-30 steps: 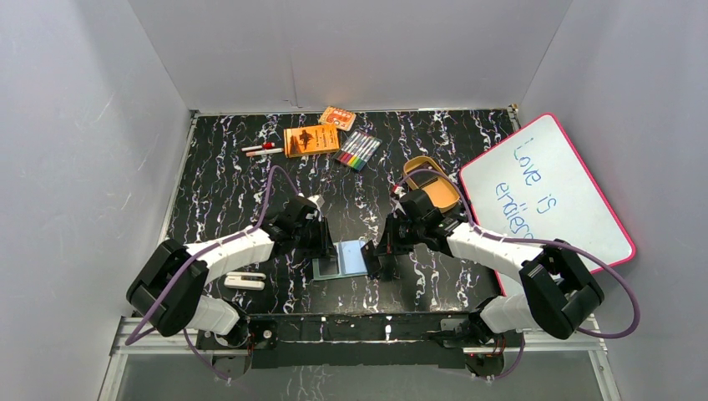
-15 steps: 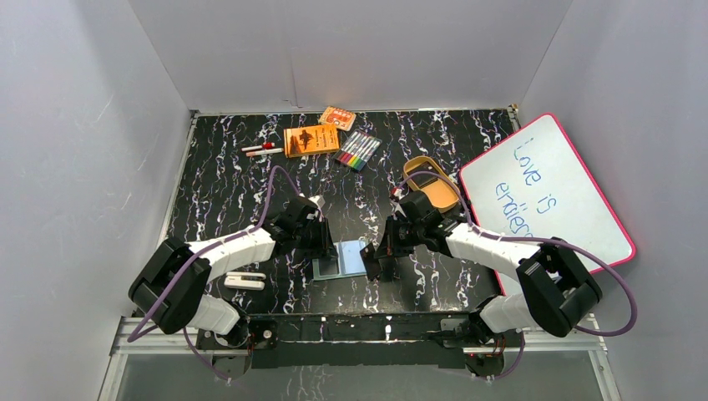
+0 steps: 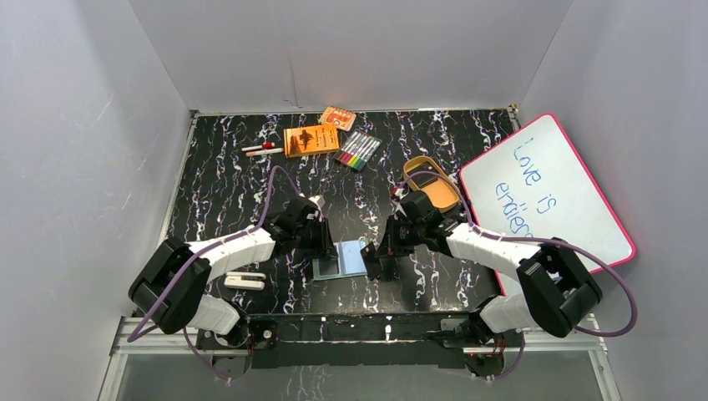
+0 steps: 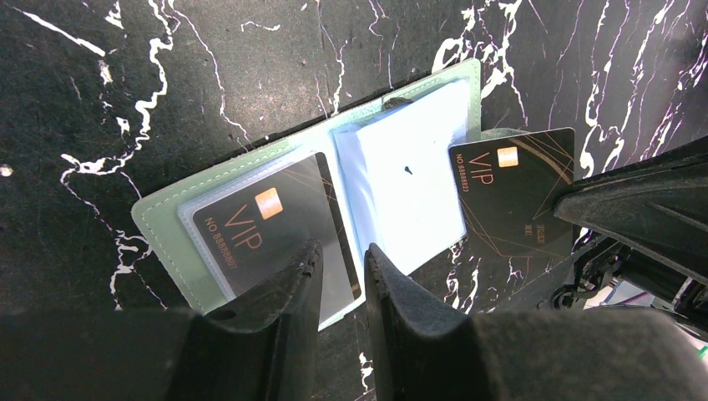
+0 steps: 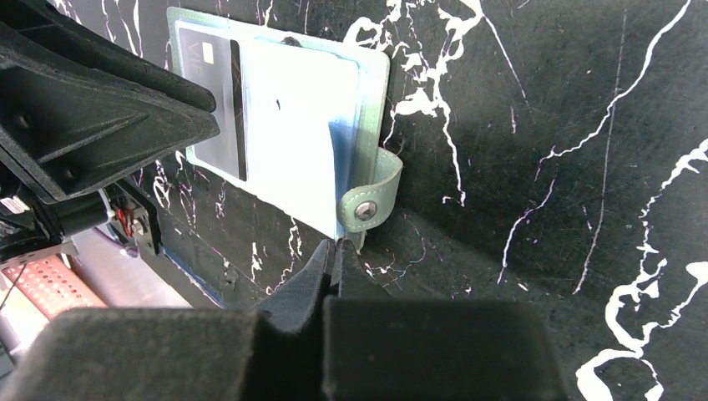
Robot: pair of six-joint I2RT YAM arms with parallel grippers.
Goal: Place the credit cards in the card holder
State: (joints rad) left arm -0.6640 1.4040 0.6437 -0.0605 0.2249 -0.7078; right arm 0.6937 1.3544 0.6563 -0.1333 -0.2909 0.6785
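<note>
1. My right gripper (image 5: 334, 251) is closed flat on the free credit card (image 4: 513, 196). In the left wrist view its fingers cover the card's outer edge, and the chip end points away from me, alongside the card holder (image 4: 401, 200).
2. The holder lies open on the marble table (image 4: 167, 83), just beyond my left fingertips. Its empty pale sleeve sits right of them, and the free card's inner edge meets that sleeve's outer edge.
3. My left gripper (image 4: 338, 259) has its fingers narrow, straddling the holder's spine at the near edge. From this angle I cannot tell whether they pinch the cover or only press it down.
4. The stowed credit card (image 4: 259, 221) sits in the sleeve beyond my left finger, so I judge one card is done and this one is at the mouth.
5. To do the insertion well, I want the card low, flat and square to the sleeve edge. Then I push it straight toward the left fingers — a cocked corner would likely catch the plastic and drag the holder.
6. The left fingers should bear on the spine while the card slides, since the holder is light and will probably skate.
7. The snap tab (image 5: 367, 205) loops up just ahead of my right fingertips, so I should pass beside it.
8. I would let go only once most of the card is inside the sleeve.
</note>
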